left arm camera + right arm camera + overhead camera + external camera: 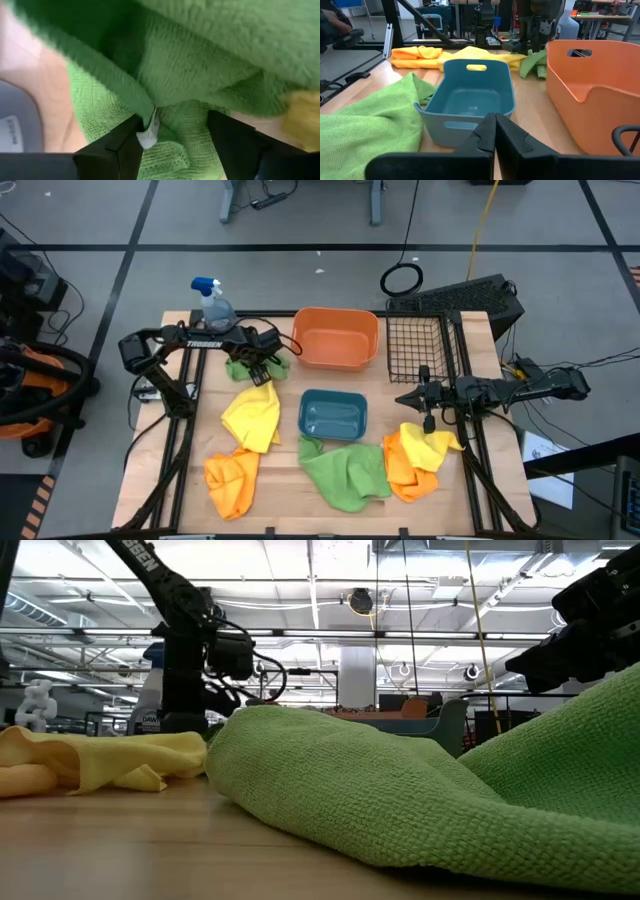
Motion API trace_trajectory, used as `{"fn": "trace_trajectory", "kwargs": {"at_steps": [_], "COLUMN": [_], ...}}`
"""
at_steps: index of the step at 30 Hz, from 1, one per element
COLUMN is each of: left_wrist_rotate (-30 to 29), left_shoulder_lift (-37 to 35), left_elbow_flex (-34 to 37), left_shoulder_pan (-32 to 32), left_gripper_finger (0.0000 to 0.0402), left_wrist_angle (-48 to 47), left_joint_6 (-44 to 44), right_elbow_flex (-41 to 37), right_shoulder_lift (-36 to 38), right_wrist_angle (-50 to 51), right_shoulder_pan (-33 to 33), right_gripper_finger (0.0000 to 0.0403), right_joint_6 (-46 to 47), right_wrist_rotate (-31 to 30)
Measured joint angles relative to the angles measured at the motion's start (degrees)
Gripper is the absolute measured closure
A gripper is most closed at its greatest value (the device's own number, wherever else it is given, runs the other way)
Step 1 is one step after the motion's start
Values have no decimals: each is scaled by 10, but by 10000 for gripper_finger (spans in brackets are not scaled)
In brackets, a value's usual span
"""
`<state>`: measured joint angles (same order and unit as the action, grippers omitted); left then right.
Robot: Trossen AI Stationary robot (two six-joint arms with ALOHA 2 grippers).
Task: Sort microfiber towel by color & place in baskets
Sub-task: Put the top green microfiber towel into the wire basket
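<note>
While the left gripper [262, 367] sits low over a crumpled green towel [243, 368] at the back left of the table [280, 480], its fingers [125, 145] are spread about halfway with fuzzy looped microfiber bunched between them; can't tell if it's properly pinched or just being straddled. Just behind that is a clear spray bottle [214, 304] with a blue nozzle. Toward the front, a yellow towel [252, 416] lies rumpled with its long axis running front to back, and an orange towel [231, 481] is folded over itself at the front left corner, touching the yellow one's front edge.

In the middle, the orange tub [336, 337] is smooth rounded plastic, long side across the table, with the smaller teal tray [333, 415] right in front of it, also lying crosswise, a handle slot in its end wall. A bigger green towel [345, 471] sprawls flat in front of the tray, touching it.

On the right, the black wire-mesh basket [415, 345] stands beside the tub, boxy and see-through. The right gripper [405, 397] hovers in front of it, fingers pressed fully together, holding nothing, pointing toward the tray. Below it is an orange and yellow pile [417, 459], the yellow draped over the orange
</note>
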<state>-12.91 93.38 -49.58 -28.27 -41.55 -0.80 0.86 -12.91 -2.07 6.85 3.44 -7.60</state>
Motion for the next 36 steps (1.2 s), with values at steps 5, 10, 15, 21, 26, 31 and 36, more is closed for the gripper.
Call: {"fn": "trace_trajectory", "kwargs": {"at_steps": [5, 10, 15, 21, 26, 31, 36], "left_wrist_rotate": [0, 1, 2, 2, 3, 19, 33], "left_shoulder_lift": [-2, -3, -3, -2, -8, -52, -123], "left_elbow_flex": [37, 49, 50, 51, 48, 38, 14], "left_shoulder_pan": [1, 1, 3, 6, 11, 23, 34], "left_gripper_finger": [185, 220, 264, 330, 388, 383, 382], "left_wrist_angle": [50, 69, 72, 74, 74, 65, 14], "left_joint_6": [-2, -21, -29, -28, -19, -30, -38], "right_elbow_flex": [0, 0, 0, 0, 0, -1, -2], "right_shoulder_lift": [0, 0, 0, 0, 0, 0, -1], "right_wrist_angle": [-1, -2, -3, -3, -3, -13, -67], "right_shoulder_pan": [0, 0, 0, 0, 0, 0, 0], "right_gripper_finger": [403, 403, 403, 403, 403, 403, 403], "right_joint_6": [1, 3, 4, 4, 4, 9, 15], "right_wrist_rotate": [0, 0, 0, 0, 0, -14, -31]}}
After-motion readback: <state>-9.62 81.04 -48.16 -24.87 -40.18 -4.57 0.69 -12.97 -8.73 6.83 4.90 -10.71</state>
